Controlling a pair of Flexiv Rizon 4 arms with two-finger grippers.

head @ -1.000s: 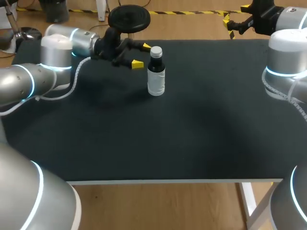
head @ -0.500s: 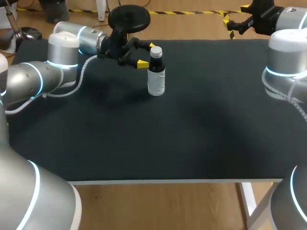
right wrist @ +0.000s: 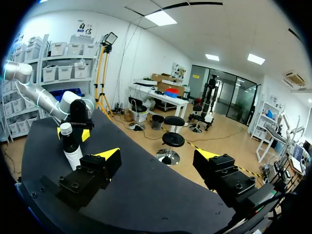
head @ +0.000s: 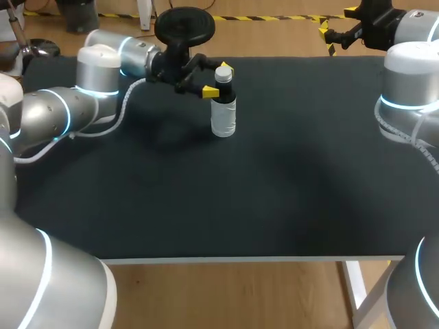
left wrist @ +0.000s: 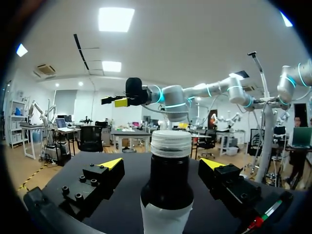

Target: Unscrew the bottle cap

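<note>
A small bottle [head: 223,113] with a dark neck, a white label and a pale screw cap [head: 223,72] stands upright near the table's far edge. My left gripper [head: 218,80] is open, with one yellow fingertip on each side of the bottle's neck just below the cap. In the left wrist view the bottle [left wrist: 168,187] and its cap [left wrist: 170,143] rise between the spread fingers of the left gripper [left wrist: 162,164], with a gap on both sides. My right gripper [head: 336,24] hangs open above the far right edge, well away from the bottle. In the right wrist view the right gripper [right wrist: 158,156] holds nothing, and the bottle [right wrist: 73,146] stands off to the left, beyond its left finger.
The black tabletop [head: 274,178] stretches from the bottle toward the front edge and to the right. My left arm's silver links [head: 96,75] lie over the table's far left part.
My left gripper has moved right along the far edge, from beside the bottle to astride its neck. The bottle and the right arm have not moved.
</note>
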